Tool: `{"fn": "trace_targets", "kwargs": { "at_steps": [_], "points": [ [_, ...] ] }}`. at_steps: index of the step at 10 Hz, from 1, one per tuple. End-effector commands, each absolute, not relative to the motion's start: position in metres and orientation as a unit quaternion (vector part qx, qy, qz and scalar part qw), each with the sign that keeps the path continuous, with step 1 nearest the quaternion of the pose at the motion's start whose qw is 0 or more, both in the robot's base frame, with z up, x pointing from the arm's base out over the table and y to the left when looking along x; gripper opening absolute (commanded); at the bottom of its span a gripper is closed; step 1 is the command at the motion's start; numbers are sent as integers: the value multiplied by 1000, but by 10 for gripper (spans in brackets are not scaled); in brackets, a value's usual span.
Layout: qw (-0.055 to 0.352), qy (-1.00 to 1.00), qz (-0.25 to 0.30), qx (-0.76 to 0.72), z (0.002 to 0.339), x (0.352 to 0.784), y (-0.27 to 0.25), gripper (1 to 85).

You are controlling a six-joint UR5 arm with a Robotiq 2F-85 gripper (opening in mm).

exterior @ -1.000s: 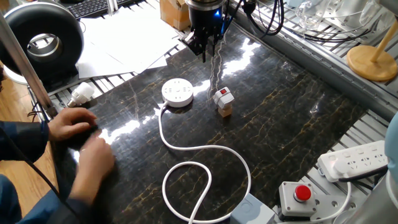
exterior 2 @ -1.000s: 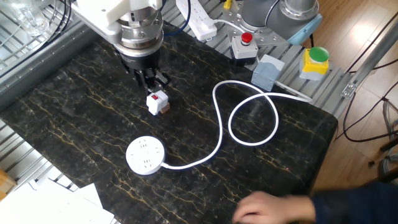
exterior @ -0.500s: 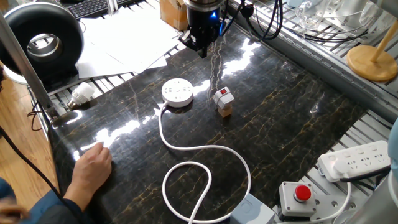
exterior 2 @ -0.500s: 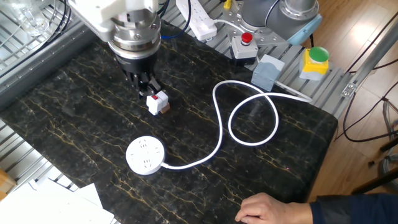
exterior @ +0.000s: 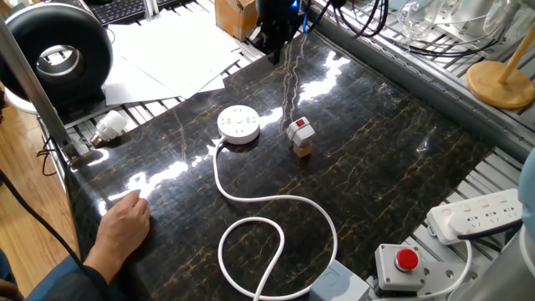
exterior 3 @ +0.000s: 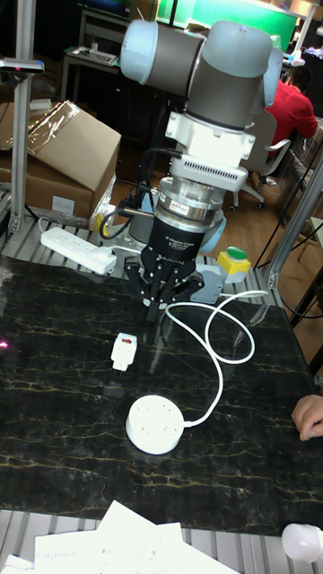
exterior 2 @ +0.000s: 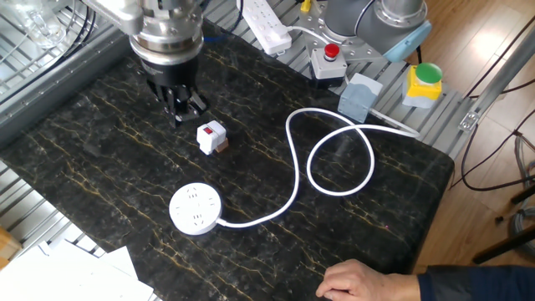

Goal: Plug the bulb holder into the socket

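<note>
One fixed view looks down steeply from a long side of the dark marble table, with the arm at the far top edge and the power strip near its lower right. The other fixed view looks down from an adjacent side, so that strip sits at its top. The tall fixed view stands high and close at the table's edge, facing the arm head-on. All 3 share the socket and bulb holder.
</note>
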State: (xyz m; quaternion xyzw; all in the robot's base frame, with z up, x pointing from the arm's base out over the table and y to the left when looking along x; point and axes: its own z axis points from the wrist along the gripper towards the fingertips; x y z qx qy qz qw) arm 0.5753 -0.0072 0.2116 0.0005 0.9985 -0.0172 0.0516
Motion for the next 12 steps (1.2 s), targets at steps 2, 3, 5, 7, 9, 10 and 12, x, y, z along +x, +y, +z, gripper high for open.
{"fn": "trace_targets", "kwargs": {
  "at_steps": [2,3,5,7,9,10,12],
  "points": [
    [27,1000,2,11,211,562,1,13],
    [32,999,10,13,209,565,5,13],
    [31,999,2,8,212,566,1,13],
    [21,1000,-14,10,221,569,-4,13],
    [15,1000,-17,12,234,579,4,13],
    [21,999,-21,12,242,591,10,13],
    [29,999,-27,18,248,602,14,13]
  ]
}}
